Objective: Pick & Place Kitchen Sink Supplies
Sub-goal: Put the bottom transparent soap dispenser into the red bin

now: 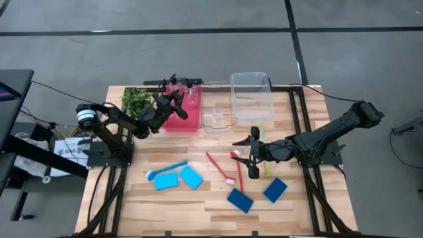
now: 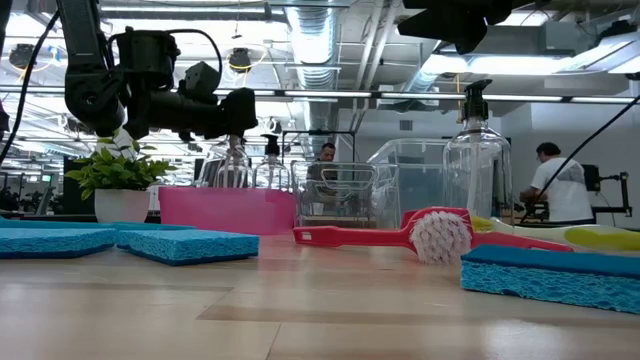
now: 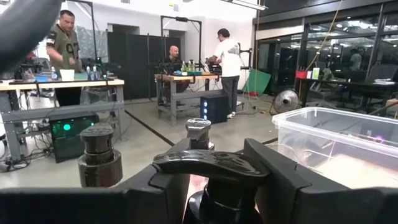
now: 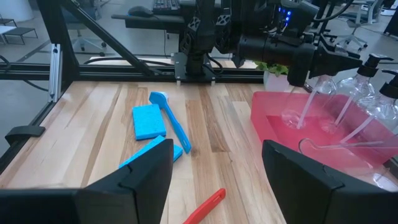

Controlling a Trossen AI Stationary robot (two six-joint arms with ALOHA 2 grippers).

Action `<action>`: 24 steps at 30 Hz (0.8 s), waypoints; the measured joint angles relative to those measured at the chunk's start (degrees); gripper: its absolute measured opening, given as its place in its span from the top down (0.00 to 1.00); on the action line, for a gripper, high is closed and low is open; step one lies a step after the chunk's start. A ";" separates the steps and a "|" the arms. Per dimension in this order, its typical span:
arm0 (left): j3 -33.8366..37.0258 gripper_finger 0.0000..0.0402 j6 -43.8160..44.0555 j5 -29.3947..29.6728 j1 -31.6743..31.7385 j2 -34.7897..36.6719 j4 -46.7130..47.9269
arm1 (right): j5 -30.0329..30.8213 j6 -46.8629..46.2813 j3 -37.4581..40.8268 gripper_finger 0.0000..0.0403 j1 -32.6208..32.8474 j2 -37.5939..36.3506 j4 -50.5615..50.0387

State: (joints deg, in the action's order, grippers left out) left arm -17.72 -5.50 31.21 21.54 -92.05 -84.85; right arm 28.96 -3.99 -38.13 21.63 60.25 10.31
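My left gripper (image 1: 174, 99) reaches over the pink bin (image 1: 192, 123) and is shut on a clear pump bottle (image 2: 232, 165) with a black top. Two more pump bottles (image 4: 348, 93) stand in that bin. My right gripper (image 1: 248, 151) hangs open above the table's middle, over two red brushes (image 1: 220, 167), touching nothing. A yellow-green brush (image 1: 267, 164) lies beside it. Another pump bottle (image 2: 478, 160) stands on the table. A blue brush (image 1: 165, 170), light-blue sponges (image 1: 191, 176) and dark-blue sponges (image 1: 240, 199) lie flat toward the near edge. My left gripper has the bottle's black neck (image 3: 217, 202), just under the pump head (image 3: 211, 163), between its two fingers. The fingers (image 3: 283, 180) come roughly level from the table's left side. The bottle hangs upright below them, its lower part (image 4: 297, 112) inside the pink bin; whether it rests there is hidden.
A leafy plant (image 1: 135, 100) stands left of the pink bin. A small clear bin (image 1: 218, 118) and a large clear bin (image 1: 251, 92) stand to its right at the far edge. People stand in the room beyond the table.
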 joint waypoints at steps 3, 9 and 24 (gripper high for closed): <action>0.00 0.62 0.47 0.01 0.00 0.00 0.01 | -0.01 -0.02 0.00 0.41 0.00 0.00 0.00; 0.00 0.60 1.53 0.01 0.00 0.00 0.00 | -0.01 -0.04 0.00 0.41 0.00 0.00 0.02; 0.00 0.53 1.53 0.01 0.00 0.00 0.00 | -0.01 -0.11 0.00 0.41 0.00 0.00 0.02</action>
State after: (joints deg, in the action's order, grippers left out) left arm -17.72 -3.97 31.22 21.54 -92.05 -84.85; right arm 28.95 -4.10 -38.13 21.63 60.25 10.33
